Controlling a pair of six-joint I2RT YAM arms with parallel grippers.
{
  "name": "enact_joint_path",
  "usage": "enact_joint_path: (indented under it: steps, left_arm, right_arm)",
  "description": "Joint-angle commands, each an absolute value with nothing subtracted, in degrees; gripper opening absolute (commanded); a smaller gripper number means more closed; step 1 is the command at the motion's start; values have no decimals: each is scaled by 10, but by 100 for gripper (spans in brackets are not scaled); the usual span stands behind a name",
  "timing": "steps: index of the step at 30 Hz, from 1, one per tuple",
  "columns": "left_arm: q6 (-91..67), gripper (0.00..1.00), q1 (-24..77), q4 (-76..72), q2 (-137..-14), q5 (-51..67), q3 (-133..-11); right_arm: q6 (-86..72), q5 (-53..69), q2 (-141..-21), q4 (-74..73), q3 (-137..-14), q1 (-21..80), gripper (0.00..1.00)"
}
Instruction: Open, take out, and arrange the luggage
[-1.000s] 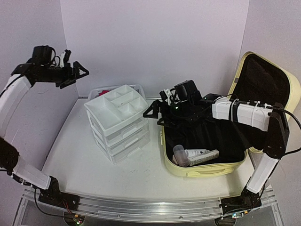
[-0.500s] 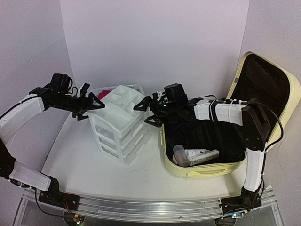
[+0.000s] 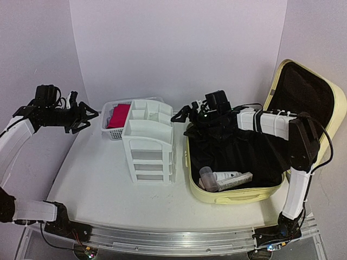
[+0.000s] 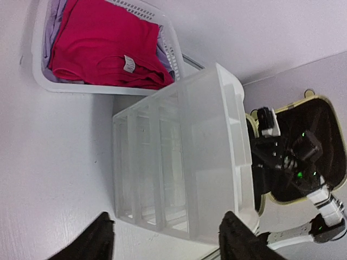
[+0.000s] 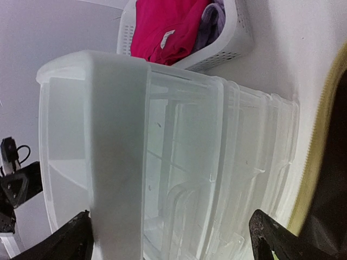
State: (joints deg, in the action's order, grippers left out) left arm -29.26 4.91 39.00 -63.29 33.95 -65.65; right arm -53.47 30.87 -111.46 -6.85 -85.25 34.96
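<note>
Holding nothing, the left gripper [image 3: 87, 118] is seen spread wide and pulled back to the far left. The right gripper [image 3: 181, 115] is spread wide too, just beside the white drawer unit [image 3: 147, 143]. That unit was turned at an angle a moment ago and is now set straight between the basket [image 3: 111, 133] and the luggage [image 3: 236, 198], which lies open on the right. Small bottles [image 3: 225, 177] are left inside to be taken out.

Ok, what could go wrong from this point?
The open right gripper hovers close beside the top of the tall drawer organizer; a sideways move could tip it toward the basket. The right arm reaches across the open luggage, so its elbow might bump the raised lid. The bottle and tube lie inside, under that arm.
</note>
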Motion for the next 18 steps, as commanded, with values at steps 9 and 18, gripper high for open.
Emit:
enact_joint_path:
  steps: [9,18]
  left_arm:
    - [-376,26,77,122,-883,564,-644]
    - [-344,16,134,120,-968,601,-665]
  right_arm:
    - [-429,312,-965,-154,-763,323,98]
    - [-435,336,-996,-153,-789,325,98]
